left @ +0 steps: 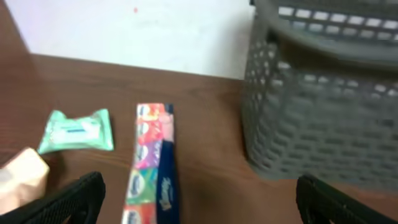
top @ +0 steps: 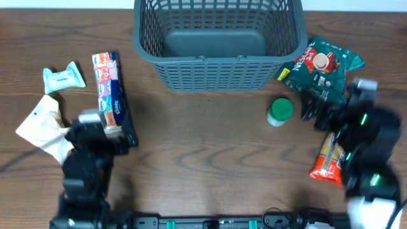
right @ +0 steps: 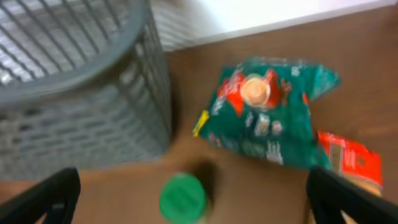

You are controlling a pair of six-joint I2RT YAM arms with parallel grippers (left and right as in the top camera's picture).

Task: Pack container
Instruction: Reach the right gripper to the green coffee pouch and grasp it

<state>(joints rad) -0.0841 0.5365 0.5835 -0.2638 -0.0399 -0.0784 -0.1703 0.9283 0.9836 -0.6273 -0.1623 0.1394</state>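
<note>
As both pairs of jaws hang apart and empty, the left jaws should straddle the long multicoloured tissue pack [left: 149, 171] crosswise before carrying it to the dark grey slotted plastic basket [top: 216, 77] at the far side of the surface [top: 203, 159].

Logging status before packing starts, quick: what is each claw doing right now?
Left claw: open, holding nothing.
Right claw: open, holding nothing.

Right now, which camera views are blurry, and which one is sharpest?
Overhead: sharpest and evenly lit, with the lattice of the grey basket crisp. Left wrist: soft focus, so the long tissue pack reads only as patches of colour. Right wrist: blurriest, smearing the green coffee bag and the green jar lid.
</note>
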